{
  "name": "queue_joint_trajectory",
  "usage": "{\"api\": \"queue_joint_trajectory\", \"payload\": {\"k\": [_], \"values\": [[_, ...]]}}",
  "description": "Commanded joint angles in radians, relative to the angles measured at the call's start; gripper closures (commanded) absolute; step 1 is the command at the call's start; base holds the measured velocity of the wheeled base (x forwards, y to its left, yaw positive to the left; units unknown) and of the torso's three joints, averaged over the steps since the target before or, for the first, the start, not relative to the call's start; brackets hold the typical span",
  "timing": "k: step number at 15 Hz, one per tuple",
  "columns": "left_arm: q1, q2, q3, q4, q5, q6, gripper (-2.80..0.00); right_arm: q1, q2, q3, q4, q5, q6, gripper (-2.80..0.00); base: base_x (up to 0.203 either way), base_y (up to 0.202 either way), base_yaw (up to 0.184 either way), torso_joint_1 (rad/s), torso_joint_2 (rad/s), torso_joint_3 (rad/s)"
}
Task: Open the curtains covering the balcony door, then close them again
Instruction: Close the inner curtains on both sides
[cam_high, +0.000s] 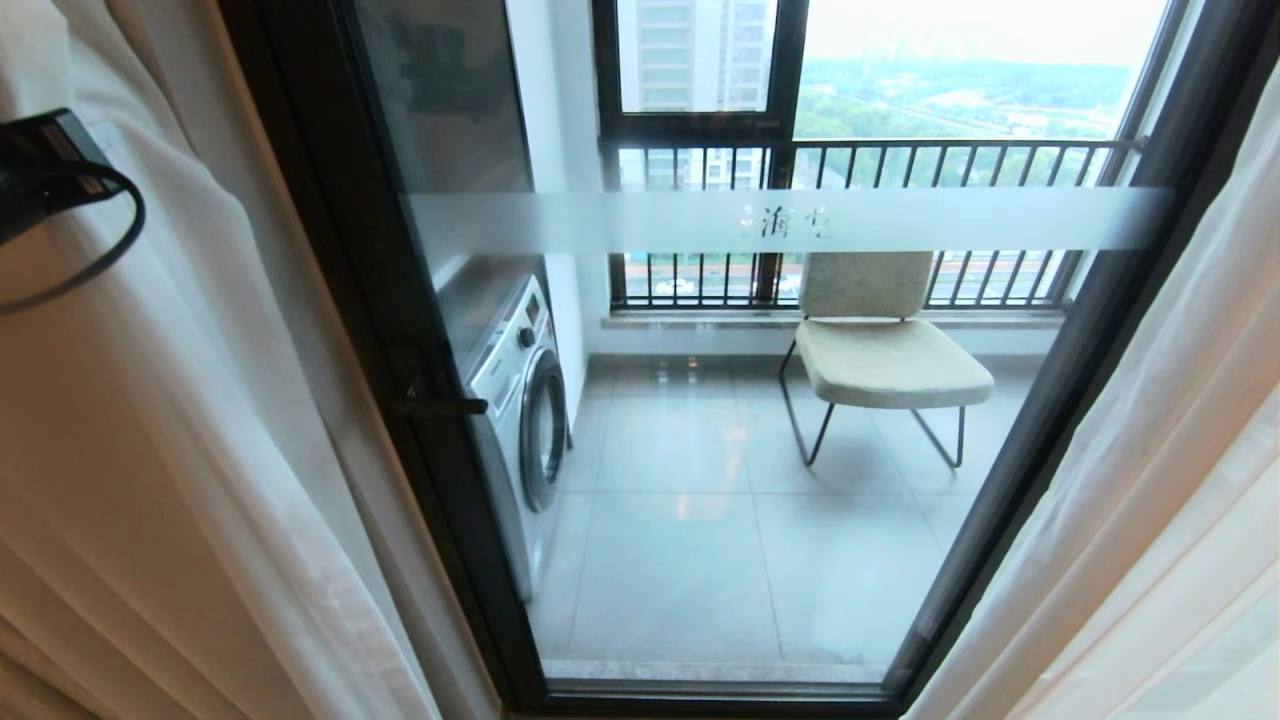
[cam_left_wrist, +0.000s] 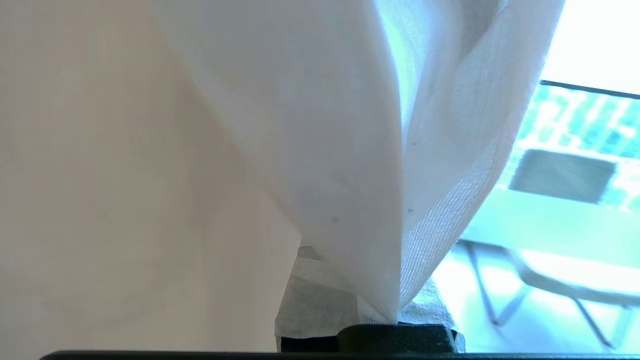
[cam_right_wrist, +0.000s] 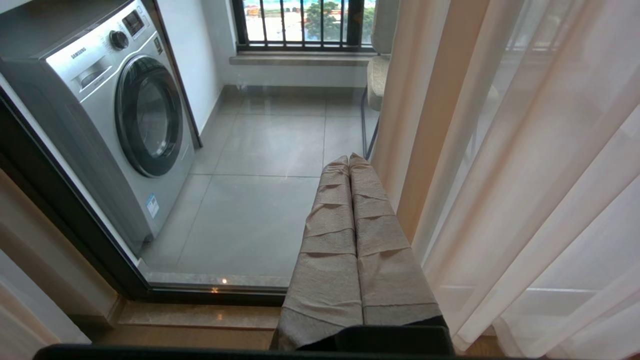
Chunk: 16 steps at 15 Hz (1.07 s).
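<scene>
The curtains are drawn apart: thick beige cloth with white sheer hangs at the left (cam_high: 170, 420), and sheer folds hang at the right (cam_high: 1170, 480). Between them the balcony door (cam_high: 760, 220) shows its glass, dark frame and frosted strip. My left arm's black wrist part with a looped cable (cam_high: 50, 165) sits against the left curtain. In the left wrist view my left gripper (cam_left_wrist: 395, 316) is shut on a pinched fold of the white sheer (cam_left_wrist: 350, 150), beside its taped finger (cam_left_wrist: 315, 300). My right gripper (cam_right_wrist: 349, 161) is shut and empty, low before the glass, next to the right curtain (cam_right_wrist: 525, 175).
Behind the glass stand a silver washing machine (cam_high: 520, 400) at the left and a beige chair (cam_high: 880, 350) on grey tiles. A farther window with black railing bars (cam_high: 850, 150) lies beyond. A dark handle (cam_high: 440, 405) sticks out of the door's left frame.
</scene>
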Motion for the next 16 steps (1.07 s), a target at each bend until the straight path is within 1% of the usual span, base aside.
{"api": "queue_joint_trajectory", "payload": {"k": [1,4,6,9,10,16], "values": [[-0.063,-0.051,0.032,-0.004,-0.001,-0.002,0.0,0.001,0.001,-0.001,0.0,0.0,0.0,0.0,0.0,0.0,0.0,0.0,0.0,0.0],[-0.149,-0.073,0.049,-0.01,-0.002,-0.002,0.0,0.001,0.001,-0.001,0.0,0.0,0.0,0.0,0.0,0.0,0.0,0.0,0.0,0.0],[-0.179,-0.079,0.049,-0.011,-0.007,-0.002,0.0,0.001,0.001,-0.001,0.0,0.0,0.0,0.0,0.0,0.0,0.0,0.0,0.0,0.0],[-0.196,-0.081,0.049,-0.01,-0.072,-0.003,0.0,0.001,0.001,-0.001,0.001,0.0,0.0,0.0,0.0,0.0,0.0,0.0,0.0,0.0],[-0.196,-0.081,0.049,-0.01,-0.08,-0.003,0.0,0.001,0.001,0.0,0.0,0.0,0.0,0.0,0.0,0.0,0.0,0.0,0.0,0.0],[-0.21,-0.081,0.051,-0.01,-0.08,-0.003,0.0,0.001,0.001,0.0,0.001,0.0,0.0,0.0,0.0,0.0,0.0,0.0,0.0,0.0]]}}
